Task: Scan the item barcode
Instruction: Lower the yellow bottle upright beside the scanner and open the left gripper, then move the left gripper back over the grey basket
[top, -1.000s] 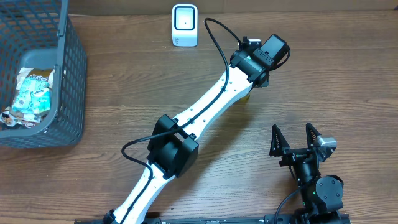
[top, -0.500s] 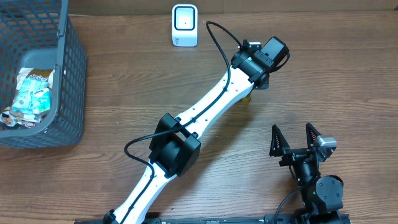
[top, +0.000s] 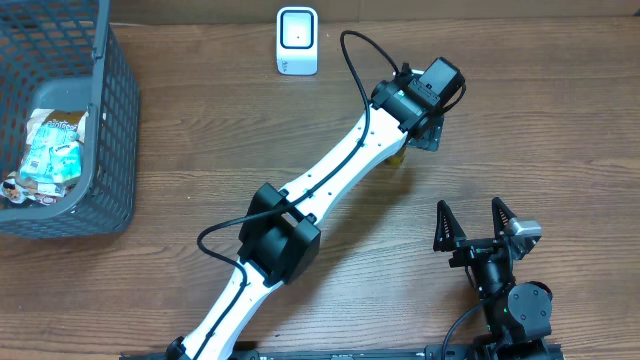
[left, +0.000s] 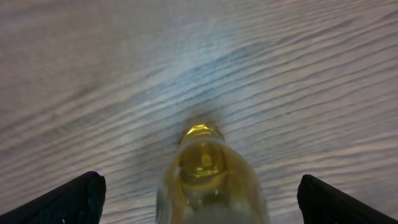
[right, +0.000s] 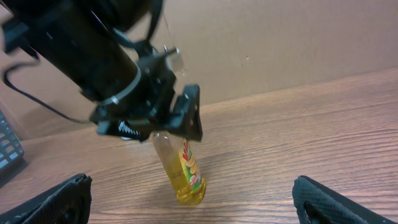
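Observation:
A slim bottle of yellow liquid (right: 183, 171) with a green and red label stands on its base on the wooden table. Its top rises between the jaws of my left gripper (right: 166, 122), which stands open above it, both fingers clear of the bottle's sides. Looking down from the left wrist, the bottle (left: 208, 177) is centred between the spread fingers (left: 74, 199). From overhead only a yellow sliver of the bottle (top: 397, 157) shows under the left gripper (top: 415, 140). My right gripper (top: 470, 222) rests open and empty near the front edge. No barcode shows.
A white barcode scanner (top: 297, 41) stands at the back edge of the table. A dark mesh basket (top: 112, 120) at the far left holds several snack packets (top: 52, 150). The left arm stretches diagonally across the middle of the table.
The left gripper's jaws have spread wide, letting go of the bottle, which stays standing. The right arm has not moved.

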